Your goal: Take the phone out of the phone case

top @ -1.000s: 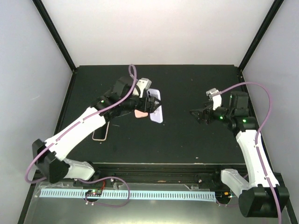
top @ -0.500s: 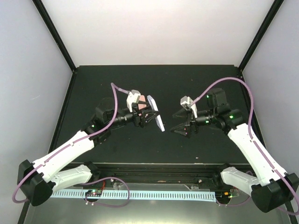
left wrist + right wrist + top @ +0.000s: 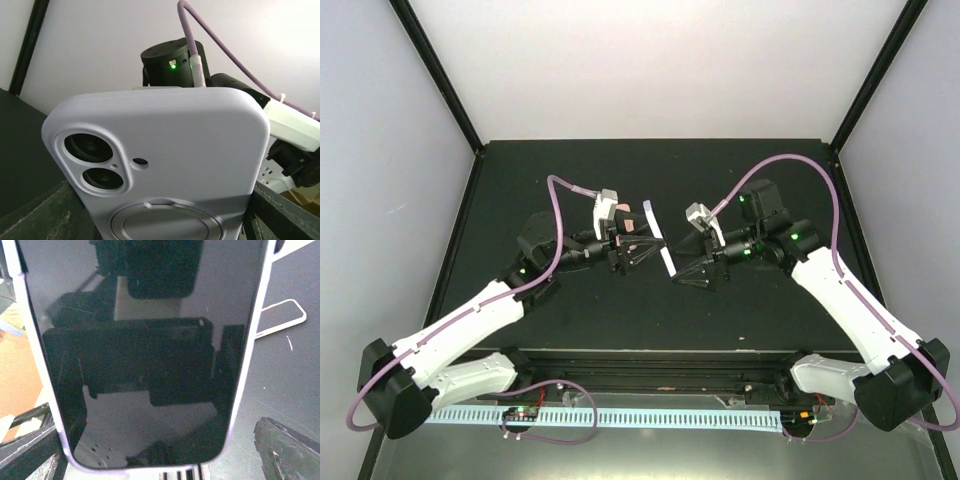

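Note:
The phone in its lavender case [image 3: 660, 245] is held upright above the table's middle. My left gripper [image 3: 638, 250] is shut on its lower part. The left wrist view shows the case's back [image 3: 160, 145] with two camera lenses and a ring, and my fingers [image 3: 42, 217] at either side. My right gripper [image 3: 688, 268] is open, just right of the phone and facing its screen. In the right wrist view the dark screen [image 3: 140, 340] fills the frame, with my fingertips [image 3: 287, 450] spread wide below it, not touching.
A second, light-rimmed phone [image 3: 280, 317] lies flat on the black table [image 3: 750, 180]. A small pink piece [image 3: 628, 226] shows beside my left gripper. Black frame posts stand at the table's back corners.
My left arm has lifted the cased phone off the table, turned it upright and drawn it toward the middle. My right arm has swung left up to the phone, jaws open.

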{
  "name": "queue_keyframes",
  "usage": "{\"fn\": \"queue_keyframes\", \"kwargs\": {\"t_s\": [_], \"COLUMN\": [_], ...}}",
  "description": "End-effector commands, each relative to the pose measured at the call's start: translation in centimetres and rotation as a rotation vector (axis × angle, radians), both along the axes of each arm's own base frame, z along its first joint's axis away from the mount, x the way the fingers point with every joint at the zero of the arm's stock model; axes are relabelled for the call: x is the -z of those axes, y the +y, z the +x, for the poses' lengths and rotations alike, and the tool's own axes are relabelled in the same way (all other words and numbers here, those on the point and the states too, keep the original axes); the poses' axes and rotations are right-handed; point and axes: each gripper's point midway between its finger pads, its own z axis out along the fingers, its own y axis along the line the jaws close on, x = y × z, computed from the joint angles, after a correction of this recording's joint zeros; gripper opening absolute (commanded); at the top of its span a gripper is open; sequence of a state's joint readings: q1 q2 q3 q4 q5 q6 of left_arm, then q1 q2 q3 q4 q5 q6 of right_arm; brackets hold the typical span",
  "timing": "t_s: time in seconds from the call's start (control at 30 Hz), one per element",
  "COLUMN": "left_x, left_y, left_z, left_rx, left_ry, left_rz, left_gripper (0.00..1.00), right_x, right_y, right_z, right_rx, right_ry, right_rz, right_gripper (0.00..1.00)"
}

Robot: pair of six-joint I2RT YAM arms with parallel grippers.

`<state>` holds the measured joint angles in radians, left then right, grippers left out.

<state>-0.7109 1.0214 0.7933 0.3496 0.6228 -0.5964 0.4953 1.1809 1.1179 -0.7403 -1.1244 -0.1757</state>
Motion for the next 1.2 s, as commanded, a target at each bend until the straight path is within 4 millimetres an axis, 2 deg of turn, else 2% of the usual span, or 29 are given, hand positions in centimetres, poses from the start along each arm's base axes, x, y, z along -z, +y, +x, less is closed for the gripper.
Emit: {"fn": "queue_keyframes", "kwargs": {"t_s": [0.0,0.3,0.4,0.47,0.5,0.57,0.63,0.67,0.83,0.93,1.0,1.07,1.17], "left_x": [-2.9,-2.3,-2.1,-2.0,-1.9,-1.3,-0.6,-0.1,1.1,2.1,2.7,2.9,2.1], "left_y": [-0.5,-1.0,-1.2,-1.2,-1.2,-1.1,-0.7,-0.3,1.4,1.9,1.8,1.4,0.5], "left_z": [-1.4,-1.1,-0.9,-0.8,-0.7,-0.2,0.6,1.1,2.2,3.5,4.3,4.8,5.0], "left_rx": [0.07,0.076,0.076,0.069,0.064,0.031,-0.029,-0.072,-0.204,-0.281,-0.323,-0.345,-0.35], "left_ry": [-0.066,-0.046,-0.043,-0.042,-0.043,-0.023,0.0,0.02,0.082,0.178,0.224,0.24,0.214], "left_rz": [-0.09,-0.09,-0.086,-0.081,-0.073,-0.037,0.009,0.033,0.089,0.093,0.086,0.069,0.032], "left_gripper": [0.33,0.31,0.31,0.35,0.42,0.7,0.94,0.98,0.99,0.99,0.99,0.94,0.87], "right_x": [-1.8,-2.5,-2.1,-2.1,-2.1,-2.2,-2.1,-1.9,-0.5,0.2,0.4,0.5,0.6], "right_y": [0.4,0.8,0.7,0.6,0.6,0.4,0.2,0.0,-2.2,-3.7,-4.6,-5.4,-6.2], "right_z": [-1.1,-0.9,-0.7,-0.5,-0.5,-0.3,0.4,1.1,4.8,6.7,7.8,8.6,9.0], "right_rx": [-0.071,-0.084,-0.06,-0.036,-0.025,0.004,0.069,0.115,0.379,0.5,0.571,0.629,0.668], "right_ry": [0.029,0.039,0.036,0.017,0.008,-0.014,-0.047,-0.07,-0.247,-0.32,-0.344,-0.364,-0.395], "right_rz": [0.085,0.128,0.115,0.11,0.108,0.105,0.078,0.054,-0.089,-0.171,-0.21,-0.245,-0.28], "right_gripper": [1.0,0.98,0.88,0.8,0.77,0.73,0.69,0.67,0.63,0.57,0.57,0.56,0.56]}}
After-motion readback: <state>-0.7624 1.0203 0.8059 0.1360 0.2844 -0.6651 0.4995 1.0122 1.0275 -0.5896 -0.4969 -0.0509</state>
